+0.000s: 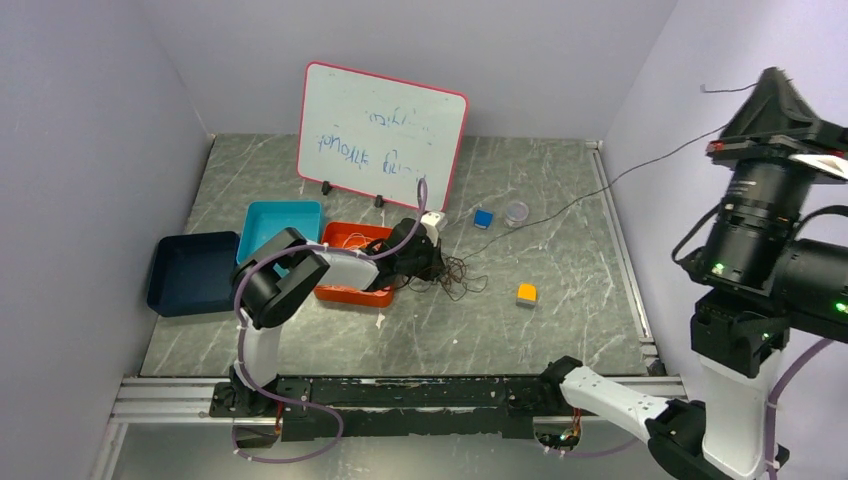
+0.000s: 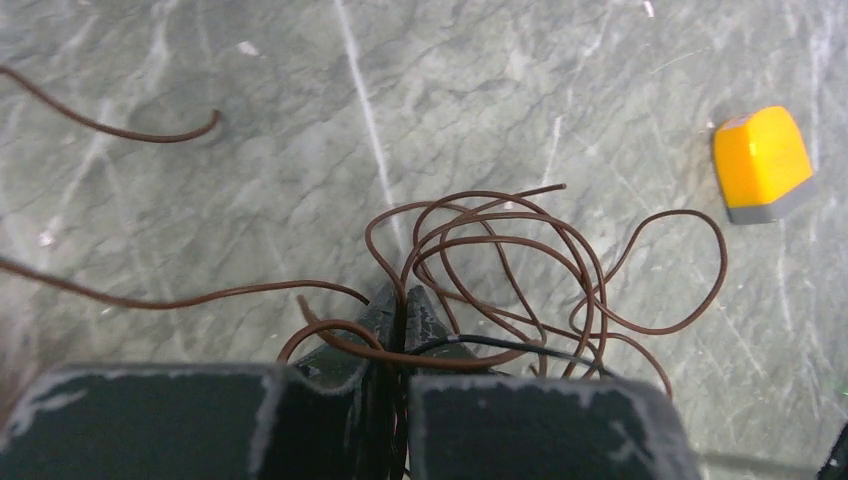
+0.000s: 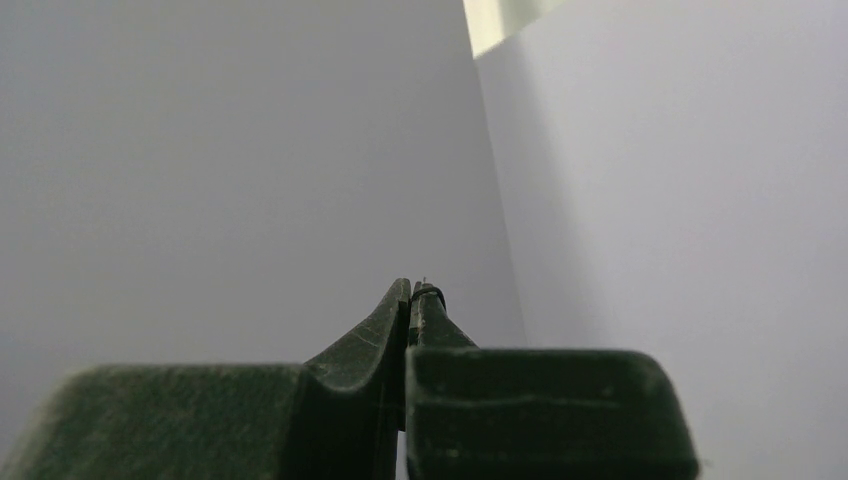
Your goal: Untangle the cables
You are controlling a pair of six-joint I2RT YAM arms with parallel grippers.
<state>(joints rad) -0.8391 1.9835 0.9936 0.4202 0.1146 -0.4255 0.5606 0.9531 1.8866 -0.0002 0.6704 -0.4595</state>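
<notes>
The right hand (image 3: 411, 285) is lifted well off the counter (image 1: 560, 340) toward the wall, jaws pressed together. It seems to pinch the black cable (image 1: 610, 185), which climbs in a thin line from the tangle up to it, though its own wrist view shows only a speck at the tips.

The left arm reaches forward over the orange tray (image 1: 350, 295). Just past the tray, the left hand (image 2: 404, 295) is down on the cables (image 2: 500, 270), a loose heap of brown loops lying on the counter. The hand is closed, with a brown loop and a dark strand caught at its tips. One brown end trails off alone to the left.

An orange block (image 2: 762, 160) sits near the tangle, to its right and apart from it. Left of the orange tray are a teal tray (image 1: 283, 207) and a dark blue tray (image 1: 165, 290) (all three set side by side). Farther back are a blue block (image 1: 484, 218) and a clear cup (image 1: 516, 212), then the whiteboard (image 1: 385, 130) leaning at the back.
</notes>
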